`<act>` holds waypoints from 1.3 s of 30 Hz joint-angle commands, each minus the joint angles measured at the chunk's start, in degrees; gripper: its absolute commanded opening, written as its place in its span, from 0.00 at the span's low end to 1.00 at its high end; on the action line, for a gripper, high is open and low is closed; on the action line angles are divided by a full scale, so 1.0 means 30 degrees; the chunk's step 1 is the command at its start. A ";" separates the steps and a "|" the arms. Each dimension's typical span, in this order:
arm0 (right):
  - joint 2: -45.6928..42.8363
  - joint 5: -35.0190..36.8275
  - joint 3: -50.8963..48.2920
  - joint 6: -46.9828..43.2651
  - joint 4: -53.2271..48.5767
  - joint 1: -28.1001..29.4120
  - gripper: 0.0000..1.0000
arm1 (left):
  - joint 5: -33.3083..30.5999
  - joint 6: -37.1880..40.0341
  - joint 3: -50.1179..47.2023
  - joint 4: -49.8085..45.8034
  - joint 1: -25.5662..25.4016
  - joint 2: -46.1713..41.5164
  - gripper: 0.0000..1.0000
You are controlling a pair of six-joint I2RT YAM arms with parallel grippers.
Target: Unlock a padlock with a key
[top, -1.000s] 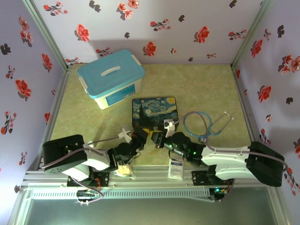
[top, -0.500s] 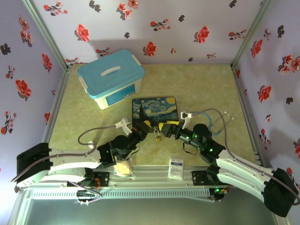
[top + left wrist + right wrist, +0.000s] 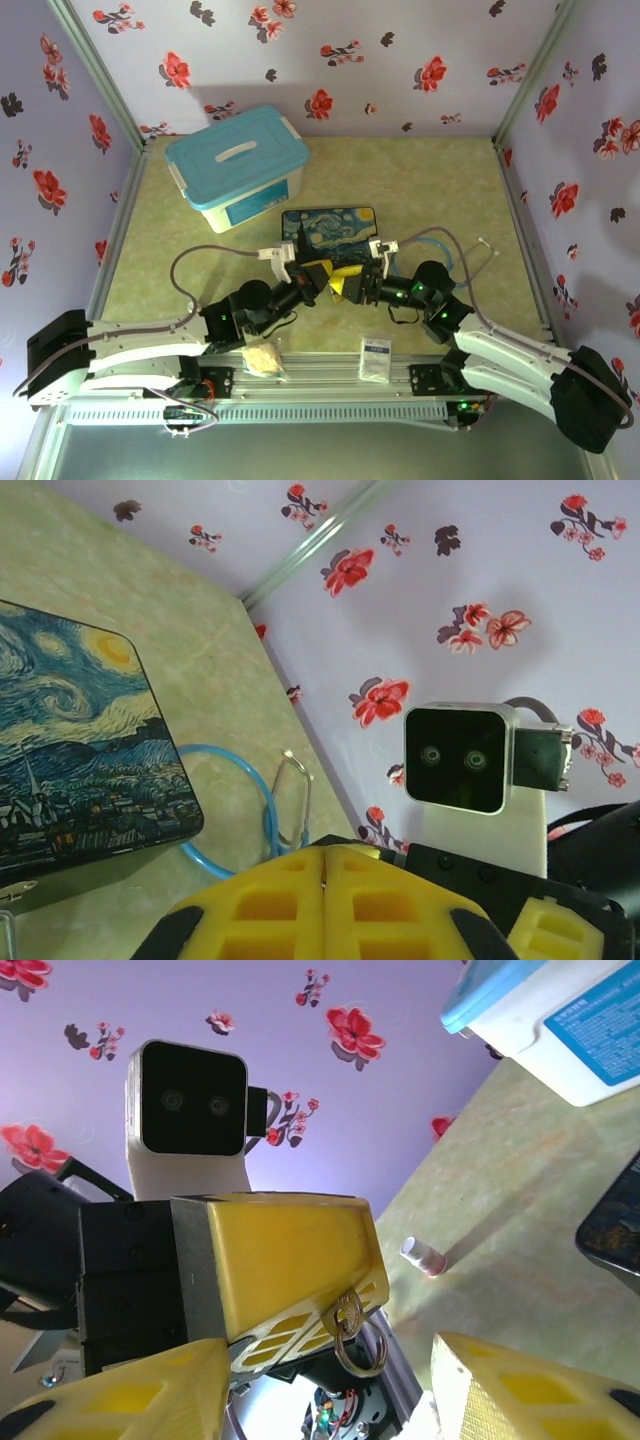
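At the near edge of the tabletop (image 3: 180,250) lie a pale lumpy bag (image 3: 262,357) on the left and a small white packet (image 3: 375,358) to its right. Just beyond them the two arms reach in from either side and meet nose to nose near the middle. The left fingers (image 3: 260,910) are pressed together, with only a hairline seam between the yellow pads. Pinched at the tip of that seam is a small brass piece with a thin metal loop, which as far as I can tell is the key (image 3: 350,1332); it hangs off the tabletop. The right fingers (image 3: 530,1390) stand apart, one on each side of the left fingers and the key, touching neither. The padlock is down on the tabletop. Just past the fingertips lies a flat tin (image 3: 330,228) painted with a swirling night sky. A blue stethoscope (image 3: 450,255) is coiled beside it on the right. Farther back on the left stands a white plastic box (image 3: 237,165) with a blue lid.
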 commanded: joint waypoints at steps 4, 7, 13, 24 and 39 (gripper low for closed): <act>-0.0351 -0.0916 0.0766 -0.0626 0.0284 -0.0089 0.56 | 0.1299 0.1117 0.1217 -0.0276 0.0126 -0.0888 0.00; -0.0304 -0.1173 0.1106 -0.0766 0.0266 -0.0087 0.54 | 0.1483 0.0604 0.0983 0.0532 0.0136 -0.0631 0.00; -0.0264 -0.1100 0.1126 -0.0772 0.0894 -0.0088 0.50 | 0.1798 0.0210 0.0996 0.1056 0.0138 -0.0299 0.00; -0.0202 -0.0363 0.1209 -0.1759 0.0887 -0.0087 0.31 | 0.1908 -0.0279 0.0632 0.0827 0.0141 -0.0300 0.00; 0.0415 -0.0250 0.0926 -0.2143 0.1251 -0.0088 0.05 | 0.1923 -0.0961 -0.0188 0.1945 0.0282 -0.0297 0.00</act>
